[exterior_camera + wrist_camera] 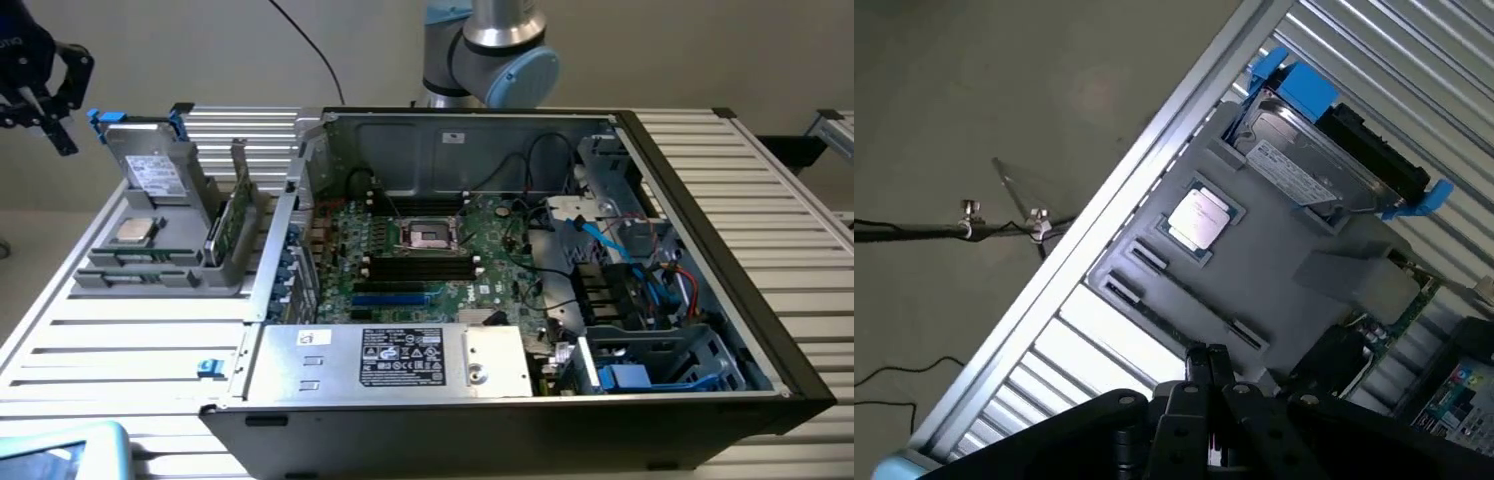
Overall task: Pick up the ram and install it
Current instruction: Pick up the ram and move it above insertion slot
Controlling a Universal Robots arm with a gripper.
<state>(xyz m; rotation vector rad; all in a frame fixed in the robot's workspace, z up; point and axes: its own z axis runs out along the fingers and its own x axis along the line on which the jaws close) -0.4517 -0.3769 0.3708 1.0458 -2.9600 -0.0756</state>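
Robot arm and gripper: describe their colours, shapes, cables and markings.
The silver-grey tubular robot arm has rounded joints, one closed by a pale blue round cap. A thin black cable hangs beside it. The matte black two-finger gripper has angular linkage bars and slim, flat-sided fingers. I can make out part of some white lettering on it.

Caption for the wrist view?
Shut gripper hangs clear of grey plastic tray holding square silver processor chip and blue-bracketed hard drive.
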